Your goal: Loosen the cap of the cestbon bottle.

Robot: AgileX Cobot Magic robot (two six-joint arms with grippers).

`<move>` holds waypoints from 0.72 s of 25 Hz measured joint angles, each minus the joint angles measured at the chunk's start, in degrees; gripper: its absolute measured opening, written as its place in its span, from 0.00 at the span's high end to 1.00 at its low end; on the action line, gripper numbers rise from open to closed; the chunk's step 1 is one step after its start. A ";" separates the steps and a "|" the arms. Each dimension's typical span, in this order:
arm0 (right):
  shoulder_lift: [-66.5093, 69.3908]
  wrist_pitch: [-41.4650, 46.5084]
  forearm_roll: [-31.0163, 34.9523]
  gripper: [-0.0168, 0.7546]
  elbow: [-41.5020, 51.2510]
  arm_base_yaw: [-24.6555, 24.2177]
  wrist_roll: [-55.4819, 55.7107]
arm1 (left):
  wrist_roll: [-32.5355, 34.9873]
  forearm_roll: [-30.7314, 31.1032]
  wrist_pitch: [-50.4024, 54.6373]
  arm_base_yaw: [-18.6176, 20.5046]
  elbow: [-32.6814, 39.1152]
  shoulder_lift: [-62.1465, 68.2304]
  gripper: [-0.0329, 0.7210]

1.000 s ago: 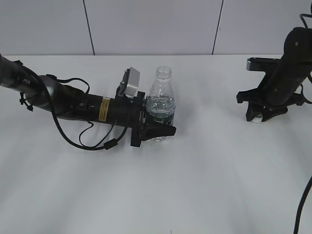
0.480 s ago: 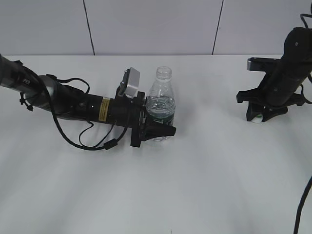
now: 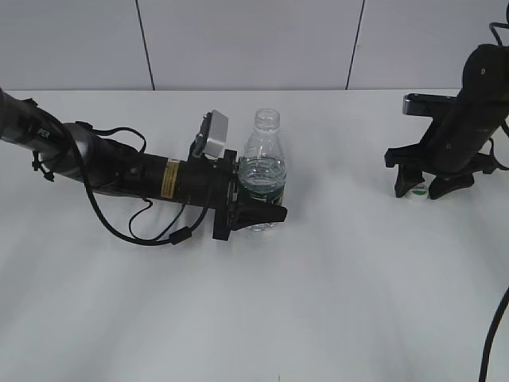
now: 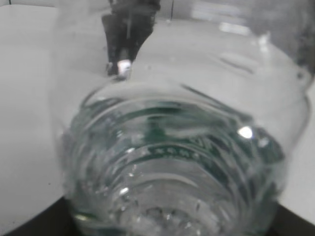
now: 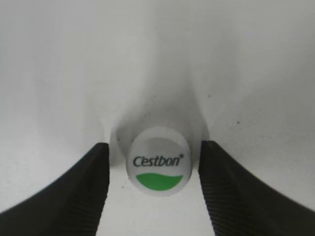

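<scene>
1. White table (image 3: 334,286) carries everything.
2. The left gripper (image 3: 258,208) pinches the uncapped cestbon bottle (image 3: 262,171) upright at centre.
3. The right gripper (image 5: 153,191) stands spread, touching nothing.
4. The cap (image 5: 157,167) lies between its fingers (image 5: 226,196), far right.

You have two black arms — left arm (image 3: 119,169) with yellow label band (image 3: 169,177), looped cables, grey wrist camera (image 3: 215,133); ribbed finger pads (image 5: 224,191).
</scene>
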 joint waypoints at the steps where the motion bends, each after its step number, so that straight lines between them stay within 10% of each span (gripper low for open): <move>1: 0.00 0.03 0.07 0.37 -0.05 0.00 0.29 | 0.00 0.00 0.00 0.00 0.00 0.00 0.41; 18: -12.52 11.08 -4.77 0.34 -9.72 0.00 1.19 | 0.05 0.09 -0.05 0.00 0.00 0.00 0.41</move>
